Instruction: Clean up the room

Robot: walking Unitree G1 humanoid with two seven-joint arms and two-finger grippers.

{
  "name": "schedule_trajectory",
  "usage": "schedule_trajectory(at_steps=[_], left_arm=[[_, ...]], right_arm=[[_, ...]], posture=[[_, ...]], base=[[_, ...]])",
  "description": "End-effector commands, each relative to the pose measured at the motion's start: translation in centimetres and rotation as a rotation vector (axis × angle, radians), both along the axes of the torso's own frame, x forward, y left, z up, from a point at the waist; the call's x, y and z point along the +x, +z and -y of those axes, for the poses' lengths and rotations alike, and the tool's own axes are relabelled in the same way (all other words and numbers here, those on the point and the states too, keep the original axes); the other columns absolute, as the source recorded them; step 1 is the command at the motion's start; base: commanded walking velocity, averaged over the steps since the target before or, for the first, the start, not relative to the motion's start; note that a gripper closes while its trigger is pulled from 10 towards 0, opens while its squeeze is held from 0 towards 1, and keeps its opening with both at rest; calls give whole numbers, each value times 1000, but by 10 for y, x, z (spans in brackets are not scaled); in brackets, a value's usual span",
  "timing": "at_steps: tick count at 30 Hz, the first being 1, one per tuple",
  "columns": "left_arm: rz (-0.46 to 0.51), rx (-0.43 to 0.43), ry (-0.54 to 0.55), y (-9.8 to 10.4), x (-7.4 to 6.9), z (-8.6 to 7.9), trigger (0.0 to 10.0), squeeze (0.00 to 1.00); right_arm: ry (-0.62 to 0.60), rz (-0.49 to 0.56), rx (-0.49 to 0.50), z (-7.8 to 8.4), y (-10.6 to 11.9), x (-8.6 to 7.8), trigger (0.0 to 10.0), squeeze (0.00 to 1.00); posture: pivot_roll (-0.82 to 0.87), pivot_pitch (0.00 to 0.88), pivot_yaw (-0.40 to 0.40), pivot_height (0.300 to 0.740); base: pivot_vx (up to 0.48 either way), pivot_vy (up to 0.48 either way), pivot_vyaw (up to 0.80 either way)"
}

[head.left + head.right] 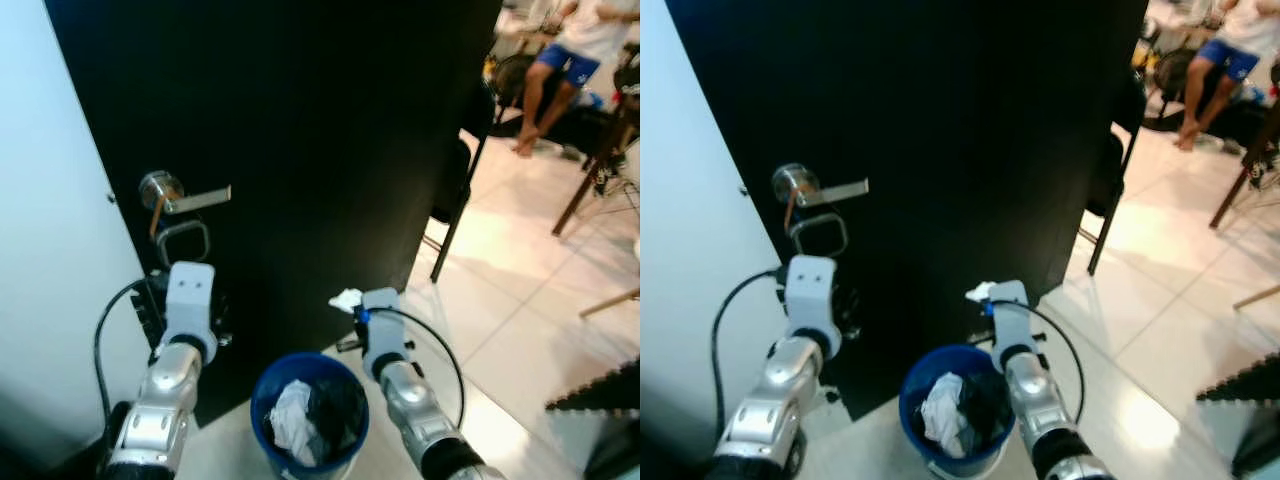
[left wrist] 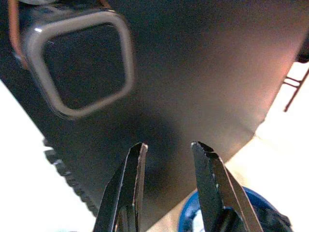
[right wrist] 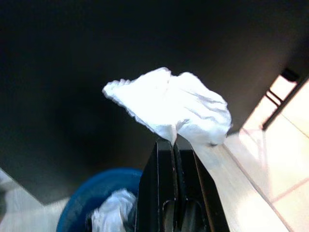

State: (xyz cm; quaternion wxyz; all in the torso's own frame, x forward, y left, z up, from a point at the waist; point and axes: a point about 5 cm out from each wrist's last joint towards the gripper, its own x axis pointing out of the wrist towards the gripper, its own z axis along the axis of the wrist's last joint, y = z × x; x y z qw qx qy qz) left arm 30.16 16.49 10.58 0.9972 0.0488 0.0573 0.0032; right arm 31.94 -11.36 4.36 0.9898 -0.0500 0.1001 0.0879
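A crumpled white tissue [image 3: 176,108] is pinched in my right gripper [image 3: 172,143], whose fingers are shut on it. The tissue [image 1: 346,298] hangs just above and beyond the far rim of a blue bin [image 1: 268,380] on the floor between my arms. White and dark scraps [image 1: 293,416] lie inside the bin. My left gripper [image 2: 166,149] is open with nothing between its fingers, raised close to a black door [image 1: 300,130] below the door's silver lever handle [image 1: 190,199].
A grey square ring [image 2: 77,65] hangs from the handle. White wall [image 1: 50,250] stands to the left. Right of the door are a black chair [image 1: 460,190], tiled floor [image 1: 520,300], wooden furniture legs [image 1: 590,185], and a seated person [image 1: 565,60] far back.
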Motion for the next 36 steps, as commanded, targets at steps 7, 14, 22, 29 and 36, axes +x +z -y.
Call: schedule_trajectory(at_steps=[7, 14, 22, 29, 36], left_arm=[[-17, -7, -16, -3, 3, 0, 10000, 0], [-17, -33, 2, -3, 5, 3, 10000, 0], [-23, -39, 16, -4, 6, 4, 10000, 0], [-28, -22, 9, -6, 5, 5, 10000, 0], [-49, 102, -84, -12, -2, 3, 10000, 0]], right_arm=[[-22, -25, 17, 0, -6, -4, 10000, 0], [-27, -23, 17, 2, -6, -5, 10000, 0], [-31, -24, 6, 8, -6, -4, 10000, 0], [32, -94, -24, 5, -12, -5, 10000, 0], [364, -348, -253, -10, -46, -27, 10000, 0]], posture=[[149, 9, -53, 740], [139, 13, -53, 740], [134, 18, -59, 740], [130, 29, -65, 740], [120, 64, -76, 740]], base=[[343, 0, 0], [136, 0, 0], [0, 0, 0], [0, 0, 0], [0, 0, 0]])
